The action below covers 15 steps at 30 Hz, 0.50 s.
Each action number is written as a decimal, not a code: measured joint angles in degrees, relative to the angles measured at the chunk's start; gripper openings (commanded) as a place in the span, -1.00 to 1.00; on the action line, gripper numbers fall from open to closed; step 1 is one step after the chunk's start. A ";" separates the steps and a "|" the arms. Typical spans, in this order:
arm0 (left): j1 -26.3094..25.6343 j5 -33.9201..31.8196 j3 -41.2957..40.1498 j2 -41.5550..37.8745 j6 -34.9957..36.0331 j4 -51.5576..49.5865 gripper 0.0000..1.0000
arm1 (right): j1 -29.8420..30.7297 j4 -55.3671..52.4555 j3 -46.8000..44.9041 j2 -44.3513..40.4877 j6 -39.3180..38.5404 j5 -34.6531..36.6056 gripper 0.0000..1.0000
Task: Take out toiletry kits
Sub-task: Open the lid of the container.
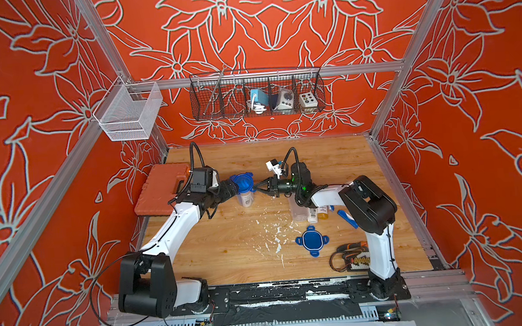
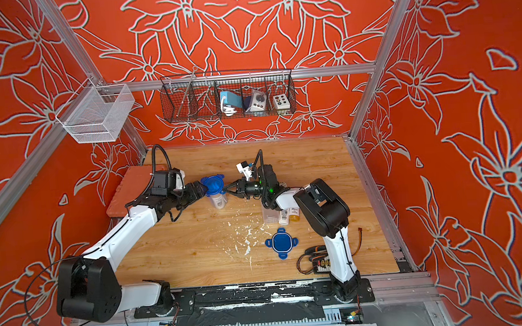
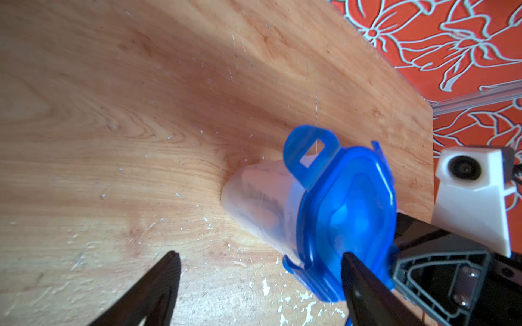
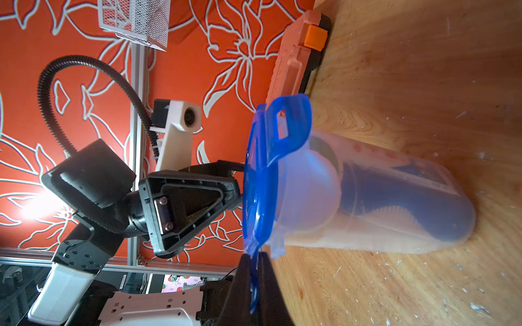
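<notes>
Right wrist view: right jaws pinching lid tab (image 4: 253, 262); left jaws gaping near tub (image 4: 367, 197), needing bracing grip before peeling.

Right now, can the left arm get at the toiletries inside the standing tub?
Probably not yet. The blue lid is still on the tub, closing in the toiletries. The right gripper is shut on one tab of the lid, and the left gripper stands open by the lid.
</notes>
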 measured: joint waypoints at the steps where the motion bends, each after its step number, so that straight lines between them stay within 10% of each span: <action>1: 0.02 -0.55 0.00 -0.70 -0.07 0.04 0.72 | 0.20 -1.77 0.02 -0.61 -1.57 0.15 -1.00; 15: 0.74 -1.20 0.00 -1.88 -2.03 1.68 0.72 | 1.55 -11.89 1.33 -3.41 -11.80 -0.09 -1.00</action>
